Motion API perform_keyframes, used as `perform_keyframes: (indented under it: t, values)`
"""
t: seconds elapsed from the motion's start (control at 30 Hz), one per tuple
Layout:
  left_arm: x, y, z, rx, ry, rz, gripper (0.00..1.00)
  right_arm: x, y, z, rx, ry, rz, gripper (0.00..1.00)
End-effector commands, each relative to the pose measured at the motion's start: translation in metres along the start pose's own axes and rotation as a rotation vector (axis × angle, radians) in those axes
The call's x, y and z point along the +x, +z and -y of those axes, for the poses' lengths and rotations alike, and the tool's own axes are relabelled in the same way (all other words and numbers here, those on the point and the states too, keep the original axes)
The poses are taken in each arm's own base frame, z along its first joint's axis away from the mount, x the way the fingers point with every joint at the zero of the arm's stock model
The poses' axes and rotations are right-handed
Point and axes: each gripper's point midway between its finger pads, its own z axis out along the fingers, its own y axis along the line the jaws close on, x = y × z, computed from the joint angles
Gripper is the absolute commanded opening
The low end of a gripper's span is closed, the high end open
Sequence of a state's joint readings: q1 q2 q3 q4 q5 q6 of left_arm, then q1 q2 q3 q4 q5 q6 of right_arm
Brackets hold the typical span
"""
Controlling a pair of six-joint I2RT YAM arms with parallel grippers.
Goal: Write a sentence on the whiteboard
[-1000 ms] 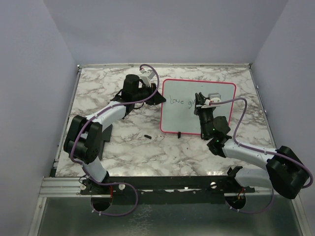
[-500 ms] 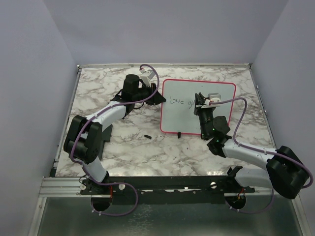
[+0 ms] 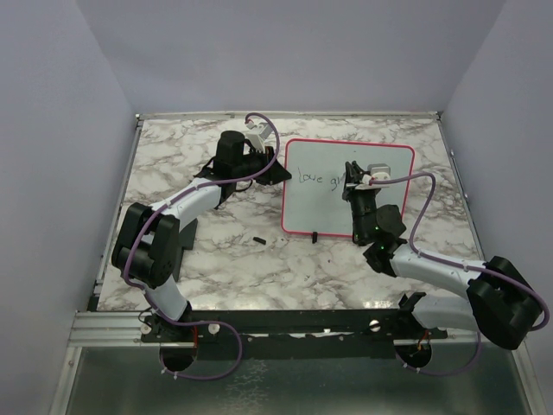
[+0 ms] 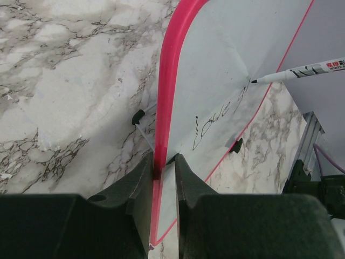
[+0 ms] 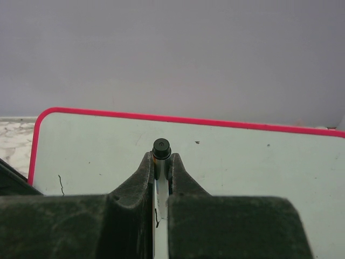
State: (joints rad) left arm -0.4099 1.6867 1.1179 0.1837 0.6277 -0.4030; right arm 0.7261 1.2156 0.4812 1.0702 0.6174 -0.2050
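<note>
The whiteboard, white with a red-pink frame, stands tilted on the marble table right of centre. Dark handwriting on its left part reads about "Love g"; it also shows in the left wrist view. My left gripper is shut on the board's left frame edge. My right gripper is shut on a white marker with a black end, held over the board just right of the writing. The marker's tip touches the board.
A small black marker cap lies on the table left of the board's near edge. Two black clips sit on that near edge. Grey walls close the table at the back and sides.
My right gripper with the marker has barely moved over the board. The left arm and the board have not moved.
</note>
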Motion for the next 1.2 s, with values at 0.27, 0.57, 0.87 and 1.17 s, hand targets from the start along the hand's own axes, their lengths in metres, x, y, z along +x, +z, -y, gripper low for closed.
perform_keyframes:
  t: [0.27,0.57,0.87,1.17]
  values:
    - [-0.012,-0.008,0.008,-0.001,0.022,0.032,0.06,-0.012,0.003,0.007,0.036,0.003,0.044,0.01]
    - [-0.012,-0.008,0.008,-0.001,0.021,0.030,0.06,-0.015,0.002,0.002,0.003,0.022,0.039,0.01]
    - [-0.011,-0.007,0.008,0.000,0.021,0.029,0.06,-0.003,-0.001,-0.008,-0.054,0.014,-0.001,0.01]
    - [-0.011,-0.007,0.008,0.000,0.021,0.028,0.06,0.005,-0.001,-0.004,-0.028,0.000,-0.014,0.01]
